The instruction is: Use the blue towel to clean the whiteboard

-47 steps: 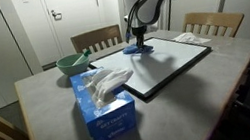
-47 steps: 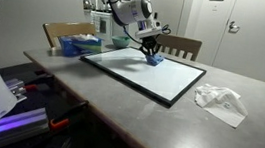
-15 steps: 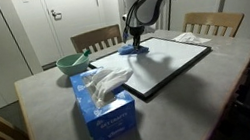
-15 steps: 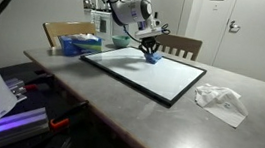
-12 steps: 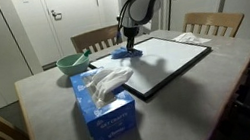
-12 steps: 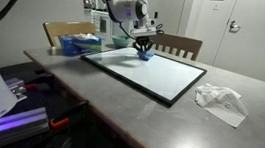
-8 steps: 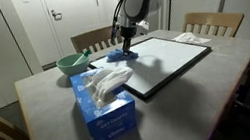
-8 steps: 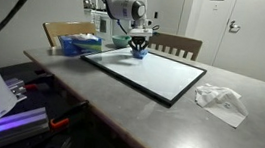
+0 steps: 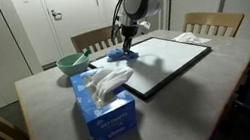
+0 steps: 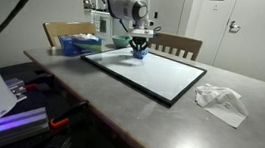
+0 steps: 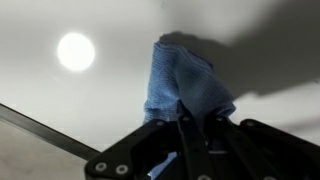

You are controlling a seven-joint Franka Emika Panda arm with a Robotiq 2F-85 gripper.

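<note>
Now, nearest to me in an exterior view, a blue box of white stuff is sitting on the table, and in an exterior view a white cloth is lying crumpled. Both are well apart from the work and playing no part in it. Beyond them the whiteboard is lying flat, and any marks on it are too faint for me to tell.

At the board's far corner, the gripper is pointing down and pinching the towel between narrowed fingers. The cloth is bunching under them and touching the board. The wrist view is showing the same: the towel is pressing on white surface, with the black frame running just beside it. Past that corner a green bowl is standing near the table's edge, with chairs behind.

I'm judging that the wiping step is under way, with the cloth at the corner of its range. To my eye the next move is calling for a sweep back along the far edge. That means holding the pinch and the downward pressure, and not riding over the frame or shoving the board.
</note>
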